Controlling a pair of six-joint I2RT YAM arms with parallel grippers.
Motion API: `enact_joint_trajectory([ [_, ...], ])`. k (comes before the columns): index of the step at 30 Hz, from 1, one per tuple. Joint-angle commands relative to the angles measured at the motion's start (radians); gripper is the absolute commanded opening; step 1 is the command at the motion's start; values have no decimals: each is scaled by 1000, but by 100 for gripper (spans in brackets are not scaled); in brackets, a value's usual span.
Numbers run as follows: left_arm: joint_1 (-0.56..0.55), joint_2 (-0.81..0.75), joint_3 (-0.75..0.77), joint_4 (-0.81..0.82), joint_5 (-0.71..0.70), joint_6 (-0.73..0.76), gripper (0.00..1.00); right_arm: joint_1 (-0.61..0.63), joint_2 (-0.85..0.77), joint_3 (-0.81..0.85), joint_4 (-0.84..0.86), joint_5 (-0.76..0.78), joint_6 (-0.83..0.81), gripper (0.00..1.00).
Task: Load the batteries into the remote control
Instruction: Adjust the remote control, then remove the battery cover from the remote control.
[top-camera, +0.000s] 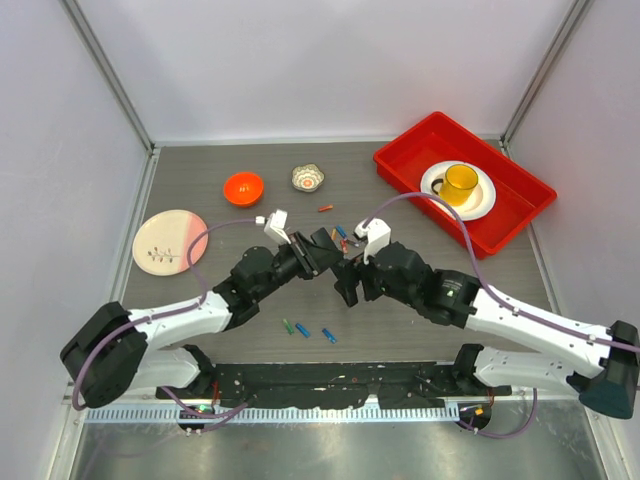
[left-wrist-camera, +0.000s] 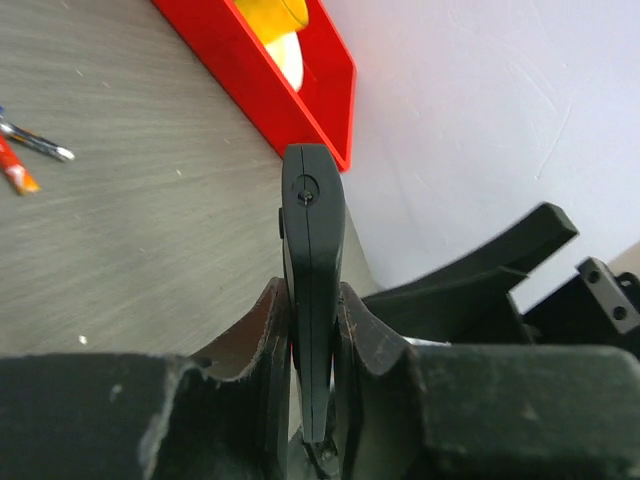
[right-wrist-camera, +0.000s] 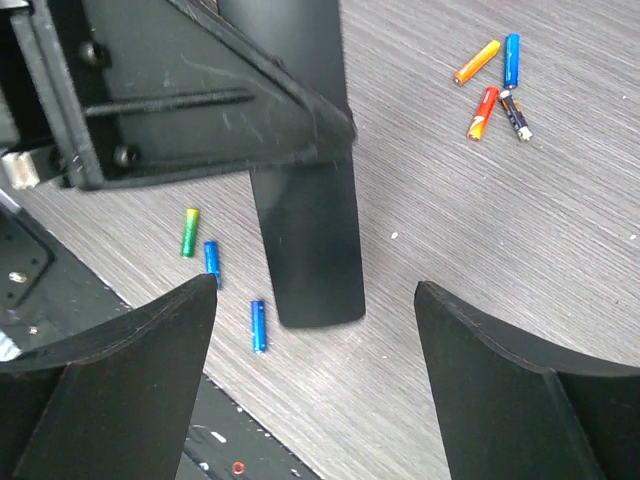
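Observation:
My left gripper is shut on the black remote control and holds it edge-on above the table; in the top view the gripper and remote are mid-table. My right gripper is open and empty, its jaws either side of the remote's free end, apart from it; it also shows in the top view. Three batteries lie near the front: green, blue, blue. Several more lie in a cluster, also in the top view.
A red tray at back right holds a white plate and yellow cup. An orange bowl, a small patterned cup and a pink plate stand at back left. A lone orange battery lies behind the grippers.

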Motion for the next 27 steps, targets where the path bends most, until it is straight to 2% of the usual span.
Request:
enact_joint_trajectory([
  [1, 39, -84, -22, 66, -116, 75, 0, 4, -124, -12, 53, 46, 98, 88],
  [5, 49, -144, -58, 81, -171, 150, 0, -2, -260, -161, 234, 149, 269, 89],
  [11, 50, -159, -99, 179, -159, 203, 0, -59, -308, -273, 413, 104, 502, 88],
  [15, 50, -142, -138, 274, -182, 184, 0, -88, -274, -356, 628, -8, 612, 87],
  [27, 49, -115, -156, 359, -167, 152, 0, -170, -57, -376, 862, -160, 721, 83],
])
